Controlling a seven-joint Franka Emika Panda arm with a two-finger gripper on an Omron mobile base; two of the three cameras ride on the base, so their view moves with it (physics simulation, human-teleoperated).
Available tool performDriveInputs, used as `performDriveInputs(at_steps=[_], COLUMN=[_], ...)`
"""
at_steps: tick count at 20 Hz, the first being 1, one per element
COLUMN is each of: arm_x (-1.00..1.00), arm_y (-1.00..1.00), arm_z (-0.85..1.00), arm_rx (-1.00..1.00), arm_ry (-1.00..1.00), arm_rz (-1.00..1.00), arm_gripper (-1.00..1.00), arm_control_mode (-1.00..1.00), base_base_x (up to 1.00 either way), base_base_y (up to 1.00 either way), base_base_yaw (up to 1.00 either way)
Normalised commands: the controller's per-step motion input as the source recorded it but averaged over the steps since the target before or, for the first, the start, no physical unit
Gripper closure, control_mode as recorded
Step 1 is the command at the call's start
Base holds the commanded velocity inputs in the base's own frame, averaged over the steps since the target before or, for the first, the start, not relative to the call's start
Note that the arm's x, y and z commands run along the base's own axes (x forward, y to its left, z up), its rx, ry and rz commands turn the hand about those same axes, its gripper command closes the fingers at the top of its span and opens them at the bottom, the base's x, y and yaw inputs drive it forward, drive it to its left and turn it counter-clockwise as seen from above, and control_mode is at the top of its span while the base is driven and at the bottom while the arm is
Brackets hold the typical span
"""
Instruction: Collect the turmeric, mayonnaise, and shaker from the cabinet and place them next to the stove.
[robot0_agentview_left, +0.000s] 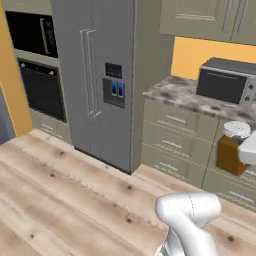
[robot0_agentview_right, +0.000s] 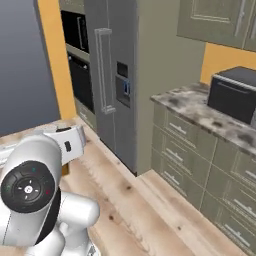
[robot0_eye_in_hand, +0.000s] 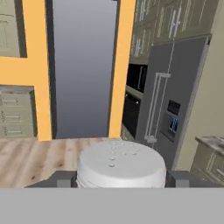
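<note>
Tool (robot0_eye_in_hand: 118, 179) partly open, fingers (robot0_eye_in_hand: 61, 178) clamped on either side of the shaker: amber-brown glass, white screw lid. Shaker upright, carried in the air above the wood floor (robot0_agentview_left: 60, 195), in front of the drawers (robot0_agentview_left: 172, 145) below the mottled surface (robot0_agentview_left: 185, 95). Fridge (robot0_agentview_left: 100, 75) beyond.

No writing, brand, number or sign can be read anywhere except the "P" formed by the holes in the white lid. The shaker shows a plain amber side, its label bare of lettering. The fridge (robot0_agentview_left: 100, 75) dispenser panel beside its handles carries only blurred blue patches.
</note>
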Motion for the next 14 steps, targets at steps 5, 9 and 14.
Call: performDriveInputs(at_steps=[5, 9, 14], arm_x=[0.0, 0.0, 0.0], arm_y=[0.0, 0.0, 0.0], arm_z=[0.0, 0.0, 0.0], arm_rx=[0.0, 0.0, 0.0], arm_ry=[0.0, 0.0, 0.0], arm_rz=[0.0, 0.0, 0.0], arm_gripper=[1.0, 1.0, 1.0], arm_control_mode=[1.0, 1.0, 1.0], base_base_x=[0.61, 0.66, 0.69], base_base_y=[0.24, 0.23, 0.31], base_base_yaw=[0.44, 0.43, 0.41])
